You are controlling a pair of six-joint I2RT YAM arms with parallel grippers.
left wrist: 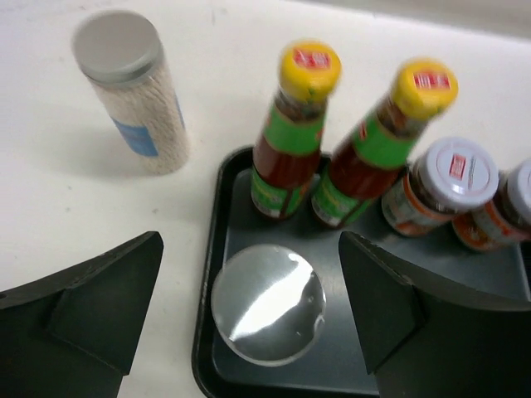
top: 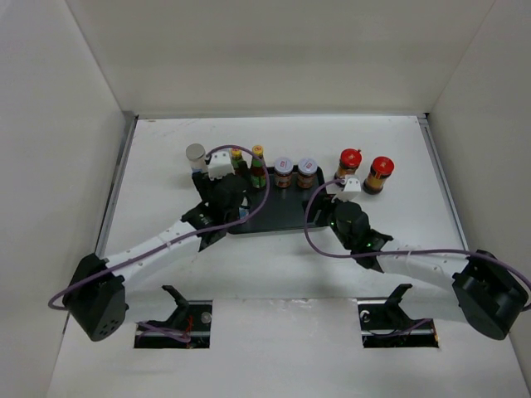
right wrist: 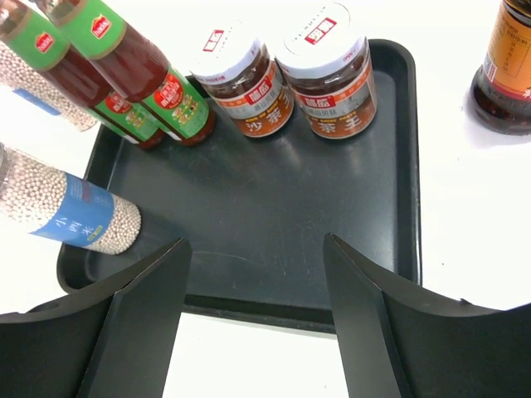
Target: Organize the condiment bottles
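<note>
Each arm wore white links between bulky black joint housings: the left arm (top: 158,247) and the right arm (top: 419,267). A thin purple cable (top: 423,252) ran along each. White camera blocks (top: 219,164) capped the wrists. The left claw (left wrist: 249,240) and right claw (right wrist: 257,249) had matte black, wedge-shaped fingers (left wrist: 99,307) with smooth, unmarked faces.

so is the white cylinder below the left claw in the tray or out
In the tray: the white cylinder stands inside its rim, at a corner.
</note>
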